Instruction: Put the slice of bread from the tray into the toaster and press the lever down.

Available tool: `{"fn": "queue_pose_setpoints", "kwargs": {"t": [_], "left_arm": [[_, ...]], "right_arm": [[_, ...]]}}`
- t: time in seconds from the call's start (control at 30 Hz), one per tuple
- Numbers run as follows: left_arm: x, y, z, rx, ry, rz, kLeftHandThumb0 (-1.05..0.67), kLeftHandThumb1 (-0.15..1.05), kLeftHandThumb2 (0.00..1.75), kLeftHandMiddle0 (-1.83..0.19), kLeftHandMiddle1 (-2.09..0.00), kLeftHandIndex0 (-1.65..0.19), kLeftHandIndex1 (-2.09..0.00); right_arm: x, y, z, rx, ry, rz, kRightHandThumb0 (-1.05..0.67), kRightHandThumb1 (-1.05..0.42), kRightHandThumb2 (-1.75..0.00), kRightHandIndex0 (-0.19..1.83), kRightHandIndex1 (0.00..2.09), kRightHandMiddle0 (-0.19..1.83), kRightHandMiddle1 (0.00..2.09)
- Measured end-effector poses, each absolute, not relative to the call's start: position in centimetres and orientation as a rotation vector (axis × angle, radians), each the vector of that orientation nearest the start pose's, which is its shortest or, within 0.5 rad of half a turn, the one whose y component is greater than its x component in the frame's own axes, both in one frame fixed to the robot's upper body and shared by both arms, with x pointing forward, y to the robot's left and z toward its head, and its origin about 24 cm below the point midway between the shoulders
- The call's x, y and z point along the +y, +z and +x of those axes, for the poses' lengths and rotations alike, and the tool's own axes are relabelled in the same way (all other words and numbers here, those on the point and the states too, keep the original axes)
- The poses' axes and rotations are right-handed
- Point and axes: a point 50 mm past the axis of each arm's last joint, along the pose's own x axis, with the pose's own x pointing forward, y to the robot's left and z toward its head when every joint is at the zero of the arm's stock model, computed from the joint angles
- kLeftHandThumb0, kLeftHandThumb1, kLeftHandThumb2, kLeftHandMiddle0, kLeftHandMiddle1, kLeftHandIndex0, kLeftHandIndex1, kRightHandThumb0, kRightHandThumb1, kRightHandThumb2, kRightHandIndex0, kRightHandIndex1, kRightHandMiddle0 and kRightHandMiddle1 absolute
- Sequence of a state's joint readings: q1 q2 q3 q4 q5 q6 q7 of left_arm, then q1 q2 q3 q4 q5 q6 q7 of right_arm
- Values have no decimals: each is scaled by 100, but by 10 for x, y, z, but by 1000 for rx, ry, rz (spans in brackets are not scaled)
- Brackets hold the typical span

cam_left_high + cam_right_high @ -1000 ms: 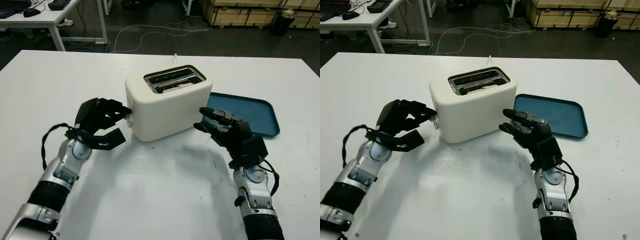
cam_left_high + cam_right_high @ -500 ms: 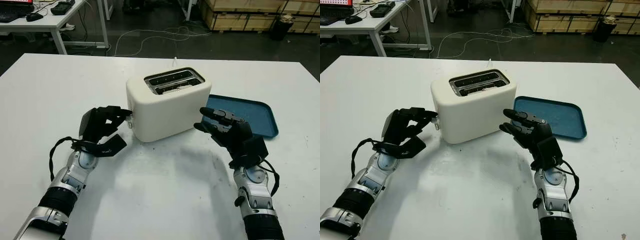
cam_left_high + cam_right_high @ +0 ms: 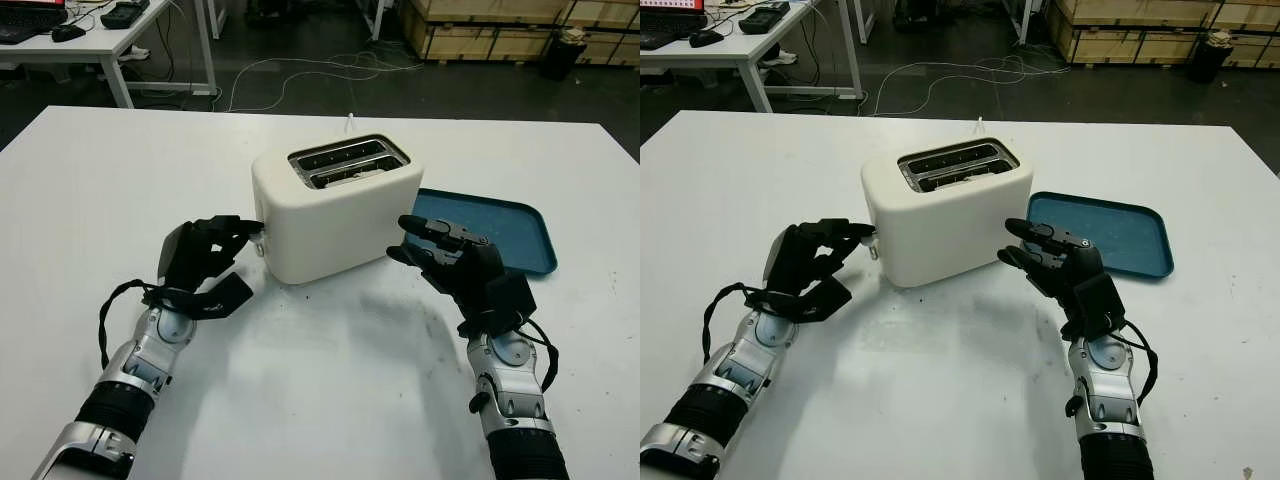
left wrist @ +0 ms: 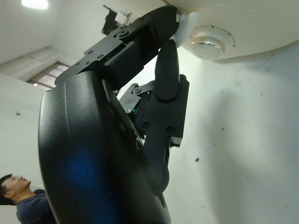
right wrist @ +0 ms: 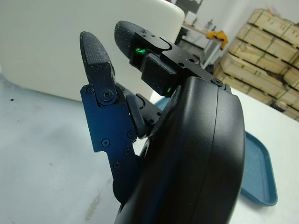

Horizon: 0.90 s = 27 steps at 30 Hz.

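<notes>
- The toaster (image 3: pixel 335 210), cream-white with two slots on top, stands near the middle of the white counter (image 3: pixel 330 400); something pale shows in the nearer slot, though whether it is the bread slice cannot be told.
- The left hand (image 3: pixel 205 262) is at the toaster's left end, fingers (image 4: pixel 167 70) curled with the tips against the white lever (image 4: pixel 184 23) — just beside a round silver dial (image 4: pixel 211 43) on the same end wall.
- The right hand (image 3: pixel 455 262) is held up close to the toaster's front right corner, open and holding nothing, its fingertips (image 5: pixel 96 49) near the wall but apart from it.
- The blue tray (image 3: pixel 500 230) lies flat on the counter just to the right of the toaster and behind the right hand, its left edge tucked behind the toaster's corner.
- A wide bare stretch of counter runs in front of the toaster between the two arms, and more lies open to the left and behind; the right edge of the counter is well beyond the tray.
- A white cord (image 3: pixel 351 122) leads off from the back of the toaster toward the far edge.
- Beyond the counter: a dark floor with loose cables (image 3: pixel 300 70), a white desk (image 3: pixel 90 40) at the far left, wooden crates (image 3: pixel 480 25) at the far right.
- A person (image 4: pixel 21 203) shows low in a corner of the left wrist view.
</notes>
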State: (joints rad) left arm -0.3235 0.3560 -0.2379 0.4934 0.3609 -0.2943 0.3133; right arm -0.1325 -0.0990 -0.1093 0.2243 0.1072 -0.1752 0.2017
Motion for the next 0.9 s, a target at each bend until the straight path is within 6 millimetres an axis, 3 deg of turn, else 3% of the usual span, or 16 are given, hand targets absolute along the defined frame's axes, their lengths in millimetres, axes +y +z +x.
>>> {"fn": "queue_pose_setpoints", "kwargs": {"t": [0.2,0.3,0.4,0.57,0.9], "left_arm": [[174,51,304,-225,-12,739,-24,92,18,-84,-82,-108,-1],[172,55,299,-230,-4,726,-22,92,17,-79,-97,-109,-1],[168,63,293,-245,-25,697,-28,92,22,-72,-126,-109,-1],[171,71,280,-240,-112,708,-23,92,13,-76,-143,-113,-4],[179,86,276,-272,-128,721,-16,92,5,-81,-129,-115,-6]], "right_arm": [[-180,44,276,-91,111,7,-51,-87,0,117,0,103,0],[-179,44,276,-91,114,7,-51,-87,0,116,0,103,0],[-179,44,276,-91,114,7,-49,-86,0,117,0,103,0],[-180,44,276,-91,112,7,-50,-86,0,117,0,103,0],[-180,43,276,-87,113,8,-49,-86,0,118,1,104,0]]}}
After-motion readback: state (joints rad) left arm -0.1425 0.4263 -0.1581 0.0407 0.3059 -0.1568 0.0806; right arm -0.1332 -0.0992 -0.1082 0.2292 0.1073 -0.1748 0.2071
